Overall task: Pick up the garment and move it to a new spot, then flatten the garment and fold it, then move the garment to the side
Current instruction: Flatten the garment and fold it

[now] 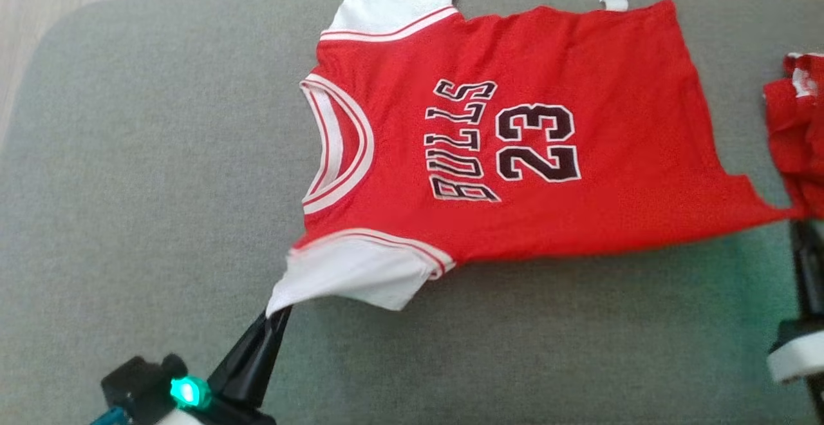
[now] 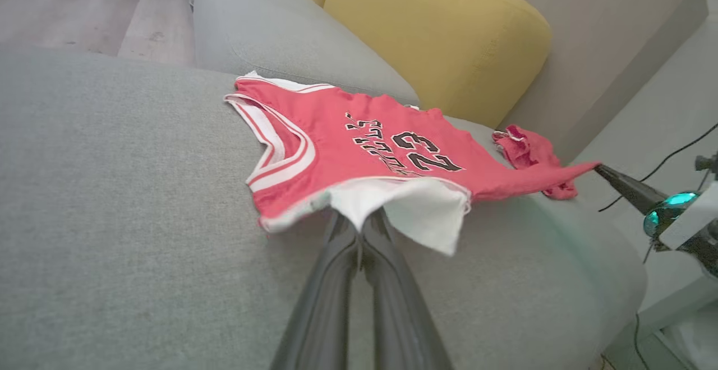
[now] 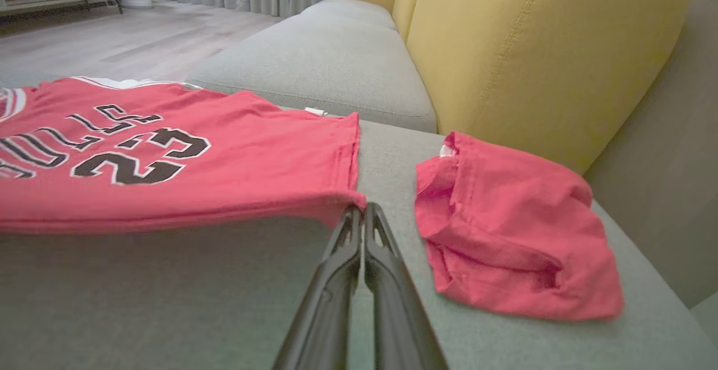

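Jaws pinched on jersey (image 1: 579, 58) corners; arms seemingly spread wide.

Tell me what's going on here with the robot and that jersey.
The robot is gripping a red Bulls jersey at two points. Its left gripper is shut on the near white sleeve, and its right gripper is shut on the near hem corner. The jersey lies spread face up on the grey sofa cushion, its near edge stretched between the two grippers, not yet folded. A second, crumpled red garment lies on the cushion just past the hem.
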Motion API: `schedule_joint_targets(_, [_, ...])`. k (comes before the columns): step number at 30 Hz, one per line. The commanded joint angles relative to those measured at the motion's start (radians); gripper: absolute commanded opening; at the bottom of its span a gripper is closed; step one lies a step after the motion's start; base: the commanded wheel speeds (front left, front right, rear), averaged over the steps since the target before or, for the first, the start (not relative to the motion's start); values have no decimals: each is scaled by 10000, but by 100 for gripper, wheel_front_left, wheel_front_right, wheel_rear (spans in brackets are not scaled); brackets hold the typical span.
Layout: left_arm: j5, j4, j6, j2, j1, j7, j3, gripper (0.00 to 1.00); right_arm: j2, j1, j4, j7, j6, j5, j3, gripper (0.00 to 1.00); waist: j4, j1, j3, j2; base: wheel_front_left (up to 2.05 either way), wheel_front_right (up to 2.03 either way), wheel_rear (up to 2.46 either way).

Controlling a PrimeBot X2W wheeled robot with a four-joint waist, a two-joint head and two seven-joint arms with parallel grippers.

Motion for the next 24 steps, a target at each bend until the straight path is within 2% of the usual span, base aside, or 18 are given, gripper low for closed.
schedule_joint_targets(1, [-166,-465,13,458,-350,-9,452,0,-128,30,-611,103,65,-109,56,0,-80,4,-33,-1,0,0,0])
schedule_joint_targets(4, [-262,-569,6,523,-542,46,603,0,-104,93,-1022,532,65,-253,319,0,-169,4,103,-1,0,0,0])
schedule_joint_targets(7, [-316,-360,-149,353,-1292,169,745,0,-126,-392,-885,816,65,-162,424,0,-194,4,378,-1,0,0,0])
schedule_joint_targets(13, [-595,732,-779,-166,-3303,575,909,0,128,-2042,-109,1491,65,-366,628,0,-419,4,1124,-1,0,0,0])
schedule_joint_targets(18, [-712,1725,-1104,-487,-4874,803,958,0,143,-3337,818,1498,65,-292,945,0,-545,4,1702,-1,0,0,0])
schedule_joint_targets(24, [-705,2829,-1297,-711,-6198,745,867,0,200,-4610,2017,1061,65,-269,1376,0,-752,4,2104,-1,0,0,0])
